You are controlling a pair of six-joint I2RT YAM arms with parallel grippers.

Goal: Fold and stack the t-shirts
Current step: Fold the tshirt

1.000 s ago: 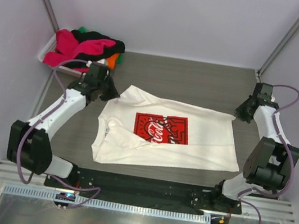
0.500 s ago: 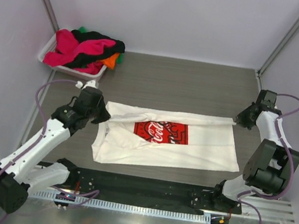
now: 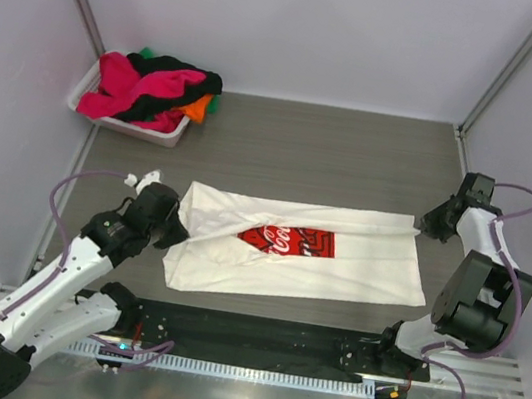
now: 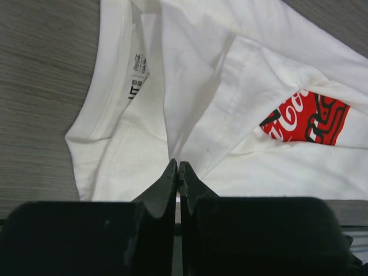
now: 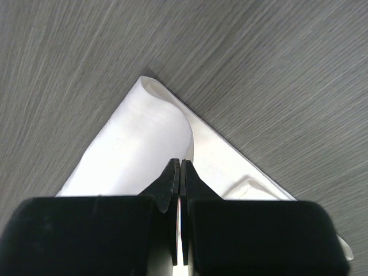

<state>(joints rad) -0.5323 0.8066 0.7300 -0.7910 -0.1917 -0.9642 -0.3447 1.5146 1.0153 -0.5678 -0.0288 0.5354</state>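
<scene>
The white t-shirt (image 3: 358, 260) with the red Coca-Cola print (image 3: 292, 240) lies on the table, its far long edge folded toward me over part of the print. My left gripper (image 3: 177, 228) is shut on the shirt's folded edge near the collar (image 4: 109, 92); the cloth runs into the closed jaws in the left wrist view (image 4: 178, 164). My right gripper (image 3: 424, 225) is shut on the far right hem corner (image 5: 167, 123). The magenta-pink (image 3: 128, 81), black (image 3: 179, 79), orange (image 3: 200, 104) and green (image 3: 145, 53) t-shirts lie heaped at the back left.
A small white plastic bin (image 3: 145, 130) holds the heap of shirts at the far left corner. Pale walls and metal posts close in the table on three sides. The arm bases and a rail run along the near edge.
Both grippers have pulled the shirt's far edge toward me, folding it over the print. The left arm has swung down from near the bin. The right gripper has moved slightly nearer.
</scene>
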